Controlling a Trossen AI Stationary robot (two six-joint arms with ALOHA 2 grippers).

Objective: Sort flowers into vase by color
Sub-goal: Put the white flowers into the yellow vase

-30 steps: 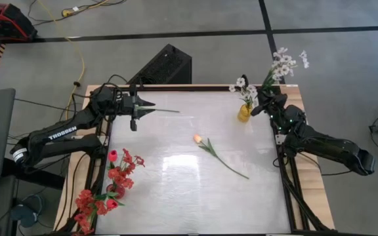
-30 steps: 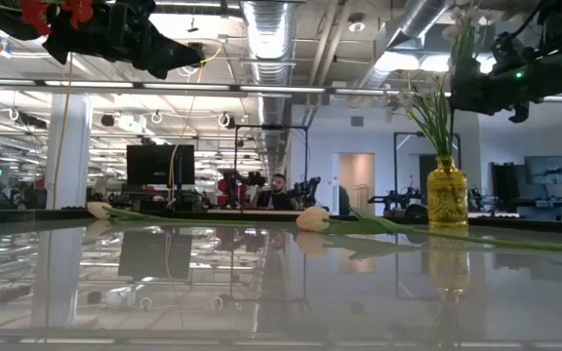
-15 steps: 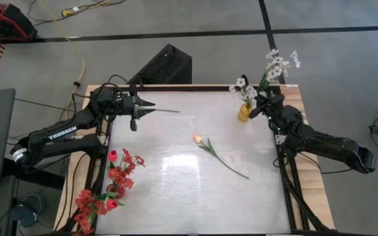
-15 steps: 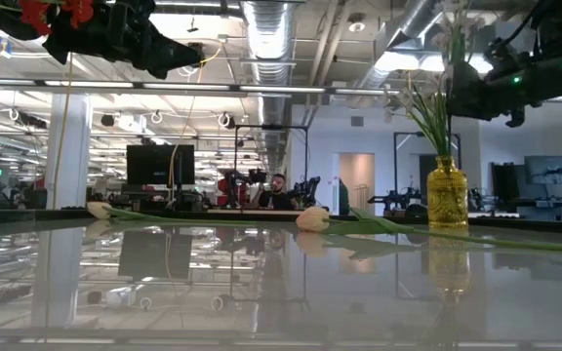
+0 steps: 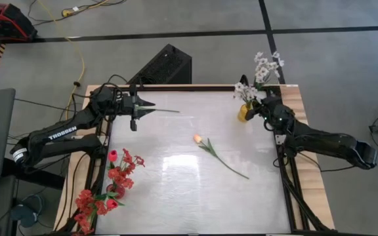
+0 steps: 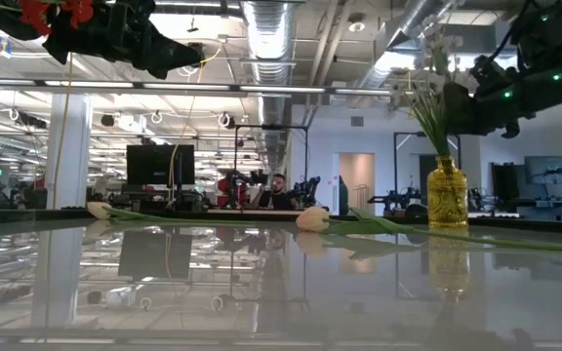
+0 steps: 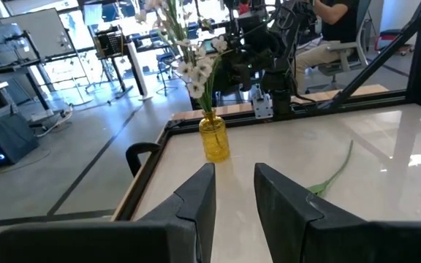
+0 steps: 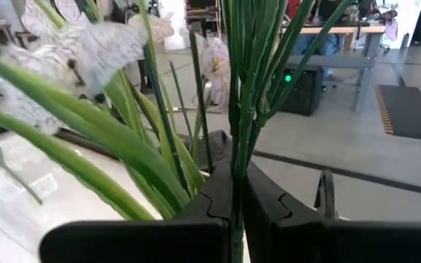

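White spray (image 5: pixel 262 65) in yellow vase (image 5: pixel 243 113) — apparently gripped

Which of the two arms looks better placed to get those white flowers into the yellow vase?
The right. Its gripper is shut on the white flowers right beside the yellow vase; the left gripper waits across the table.

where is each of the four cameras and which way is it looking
High view: overhead, looking straight down on the table; both arms show.
Low view: at tabletop height, looking level across into the room; arms enter from above.
Left wrist view: on the left arm, looking past the open left gripper.
Right wrist view: on the right arm; right gripper clamps a white spray.
All but the right wrist view share the yellow vase.
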